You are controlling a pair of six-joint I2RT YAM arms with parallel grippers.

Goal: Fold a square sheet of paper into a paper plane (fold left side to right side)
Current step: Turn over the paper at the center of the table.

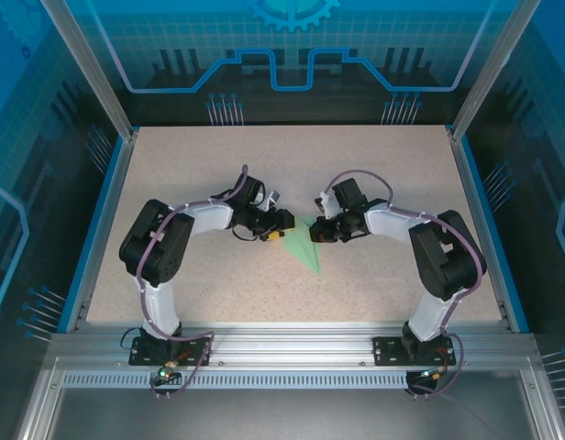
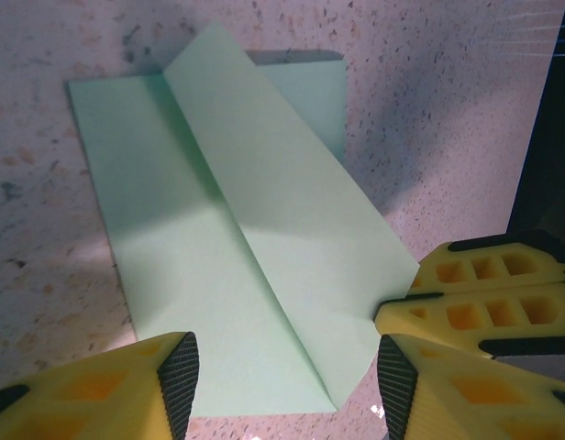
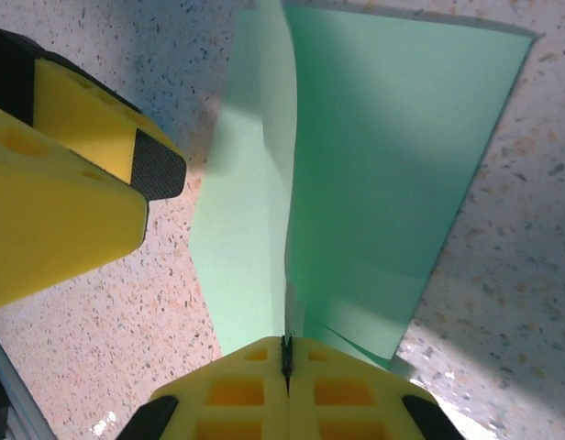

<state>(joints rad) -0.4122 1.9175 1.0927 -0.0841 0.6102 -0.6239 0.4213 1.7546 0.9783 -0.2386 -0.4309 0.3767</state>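
Observation:
The square sheet of paper (image 1: 307, 249) is pale mint green and lies mid-table, folded into a narrow pointed shape. In the left wrist view the paper (image 2: 218, 275) has a diagonal flap folded over it. My left gripper (image 2: 287, 390) is open, its yellow fingers straddling the paper's near end without touching it. My right gripper (image 3: 285, 353) is shut on the paper's (image 3: 374, 165) edge, which rises up into its closed fingertips. In the top view the left gripper (image 1: 284, 227) and right gripper (image 1: 316, 229) face each other over the paper's far end.
The speckled beige table (image 1: 200, 165) is bordered by blue side rails (image 1: 97, 229) and an aluminium frame at the front (image 1: 292, 344). The right gripper's yellow fingers (image 2: 484, 293) reach in beside my left gripper's right finger. The left gripper's finger (image 3: 72, 183) sits close to the paper's left side.

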